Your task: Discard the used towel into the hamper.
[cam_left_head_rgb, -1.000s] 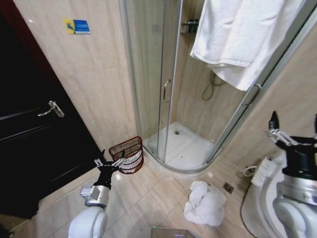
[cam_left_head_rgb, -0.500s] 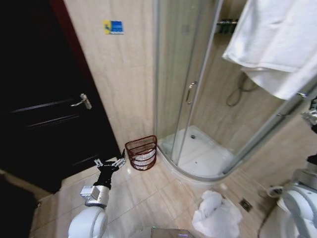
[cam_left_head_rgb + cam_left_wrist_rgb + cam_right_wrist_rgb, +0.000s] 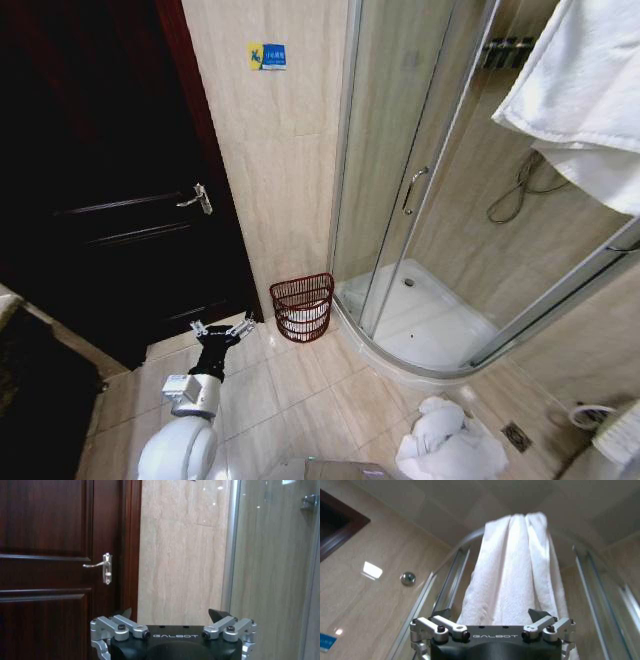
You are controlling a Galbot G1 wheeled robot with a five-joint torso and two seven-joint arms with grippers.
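Note:
A crumpled white towel [image 3: 450,447] lies on the floor tiles at the lower right, in front of the shower. The hamper [image 3: 302,306], a small reddish-brown wire basket, stands against the wall between the door and the shower. My left gripper [image 3: 222,327] is held low at the left, open and holding nothing, a short way left of the hamper. The left wrist view has the left gripper [image 3: 171,614] facing the door and the wall. Another white towel [image 3: 588,105] hangs over the top of the shower enclosure. My right gripper [image 3: 490,613] is open, pointing up at that hanging towel [image 3: 512,573].
A dark wooden door [image 3: 110,200] with a silver handle [image 3: 200,197] is at the left. The curved glass shower enclosure [image 3: 400,190] and its white tray [image 3: 440,325] take up the right. A floor drain [image 3: 517,436] sits beside the fallen towel.
The camera has swung left, so the door, hamper and shower have shifted right in the picture. My right arm has left the head view. The left arm keeps its pose.

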